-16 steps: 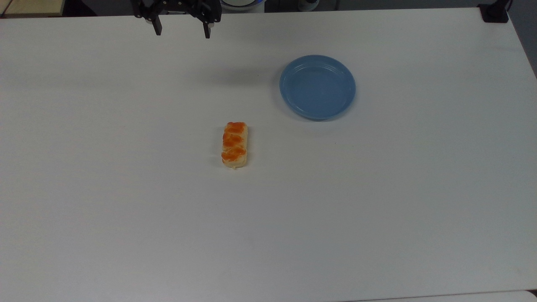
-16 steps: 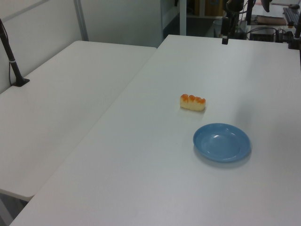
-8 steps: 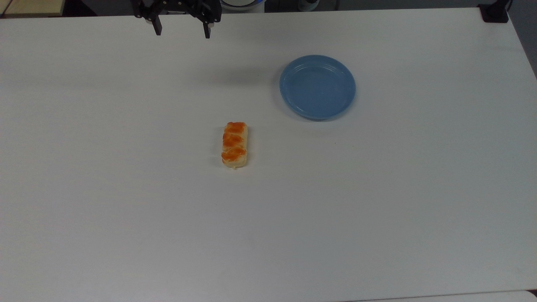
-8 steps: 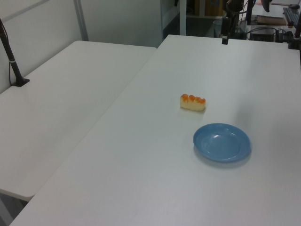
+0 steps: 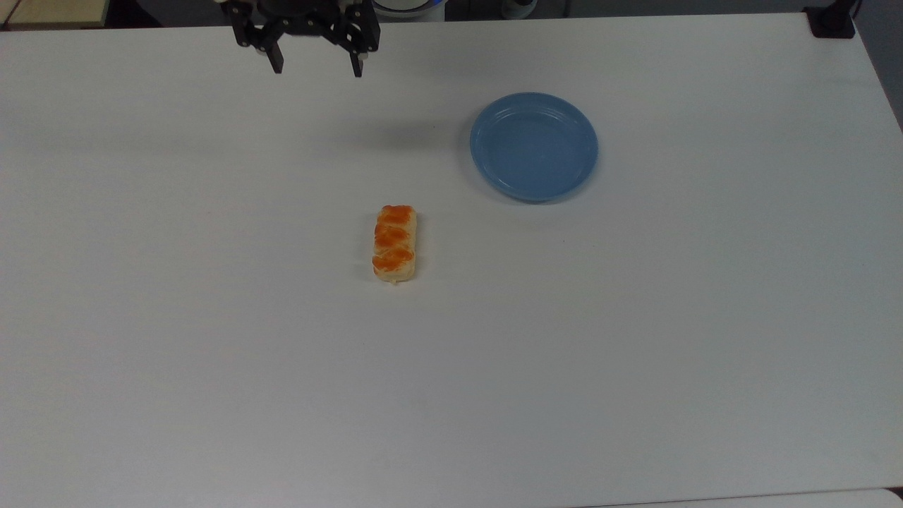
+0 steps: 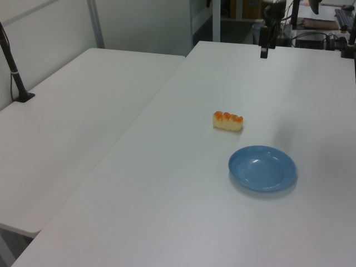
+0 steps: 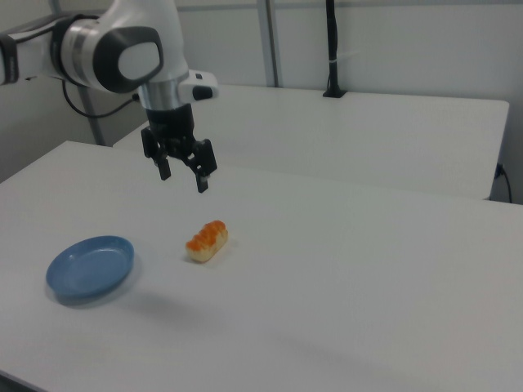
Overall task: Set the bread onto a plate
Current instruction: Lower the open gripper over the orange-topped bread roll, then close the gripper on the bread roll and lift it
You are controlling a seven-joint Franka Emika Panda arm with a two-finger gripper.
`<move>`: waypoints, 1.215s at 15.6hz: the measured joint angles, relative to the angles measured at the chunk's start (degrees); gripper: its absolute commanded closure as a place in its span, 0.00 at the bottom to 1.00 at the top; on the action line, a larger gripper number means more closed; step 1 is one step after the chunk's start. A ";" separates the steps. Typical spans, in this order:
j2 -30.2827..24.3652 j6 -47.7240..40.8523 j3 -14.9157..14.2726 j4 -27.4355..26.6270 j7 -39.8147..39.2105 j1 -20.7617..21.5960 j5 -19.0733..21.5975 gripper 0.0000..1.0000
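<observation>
The bread [image 5: 395, 243], a small pale loaf with orange-brown bumps on top, lies on the white table [image 5: 211, 317] near the middle; it also appears as the bread [image 6: 228, 120] and the bread [image 7: 207, 240]. The blue plate [image 5: 534, 146] sits bare, up and to the right of the loaf in the top view, also seen as the plate [image 6: 262, 168] and the plate [image 7: 90, 267]. My gripper [image 5: 318, 69] hangs open with nothing in it above the table's far edge, well away from both. In the right view the gripper [image 7: 183, 178] hovers above and behind the loaf.
A second white table [image 6: 72, 128] adjoins on the left view's left, with a black post [image 6: 14, 72] clamped on it. A black clamp [image 5: 832, 21] sits at the top view's upper right corner. Desks with clutter [image 6: 328, 22] stand beyond the far edge.
My gripper has shifted a little toward the table's middle and slightly right in the top view, still open. Bread and plate have not moved.
</observation>
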 measured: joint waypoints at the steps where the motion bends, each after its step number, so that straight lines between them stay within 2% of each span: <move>1: 1.03 0.75 0.00 -0.03 0.00 0.00 0.45 0.00; 4: 5.61 5.91 0.01 -0.08 -0.02 0.35 1.88 0.00; 10: 15.00 15.90 0.48 -0.02 0.79 3.01 1.91 0.00; 13: 19.33 22.21 0.61 -0.04 5.71 5.61 1.63 0.00; 17: 24.02 27.89 0.67 0.06 11.77 8.20 -1.64 0.00; 19: 24.93 27.99 0.77 0.11 12.89 8.77 -2.70 0.17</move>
